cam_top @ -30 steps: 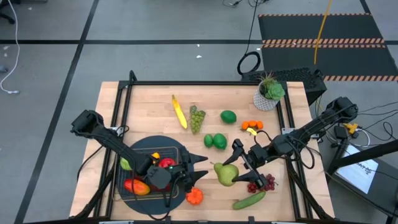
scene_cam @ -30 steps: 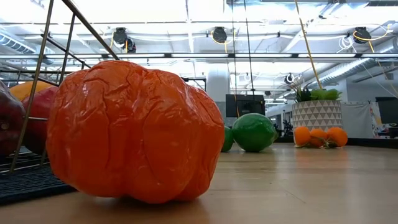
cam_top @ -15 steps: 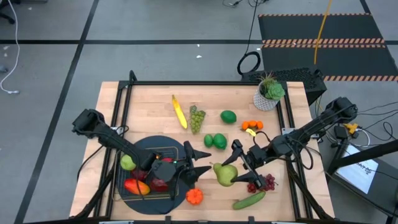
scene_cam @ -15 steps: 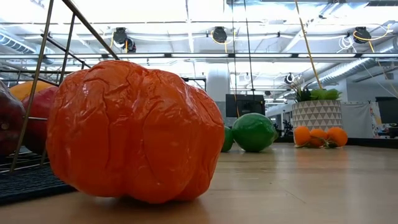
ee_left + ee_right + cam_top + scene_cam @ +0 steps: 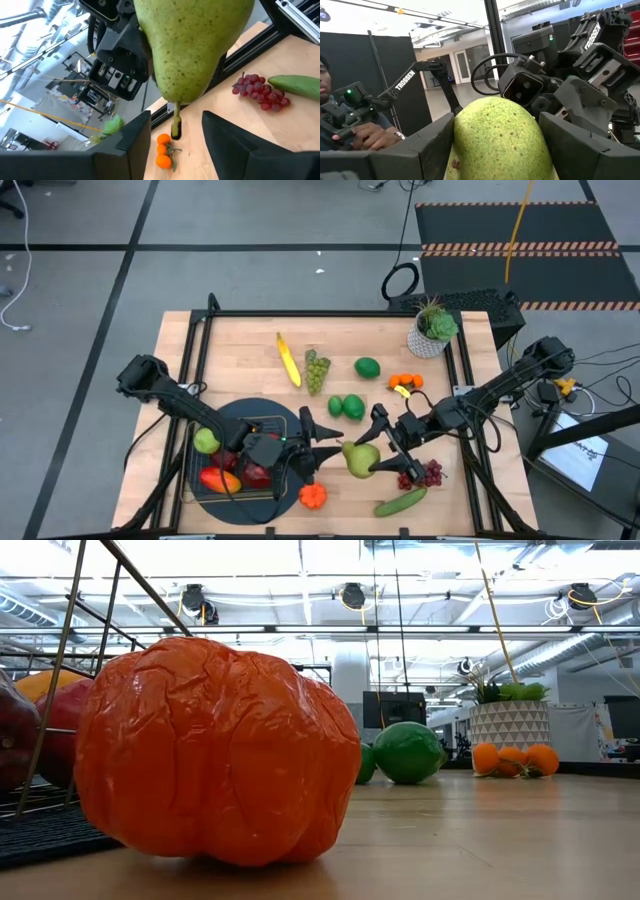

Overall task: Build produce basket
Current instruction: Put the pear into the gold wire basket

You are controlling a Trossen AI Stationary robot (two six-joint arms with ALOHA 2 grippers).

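Speckled green plastic pear [image 5: 360, 460], base hidden by the clamping right gripper [image 5: 383, 442], hangs between basket and grapes; left gripper [image 5: 321, 445], fingers spread, faces it beside the dark wire-mesh basket [image 5: 237, 465] on the table's near side

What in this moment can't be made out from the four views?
- Basket contents: in the high view the left arm covers part of the produce; in the low view the orange pepper blocks most of it.
- Whether the pear touches the table: not visible; the right tool holds it, and the left tool is open beside it.
- Both tools: absent from the low view.
- Pear's lower end: cut off by the right wrist view's edge.
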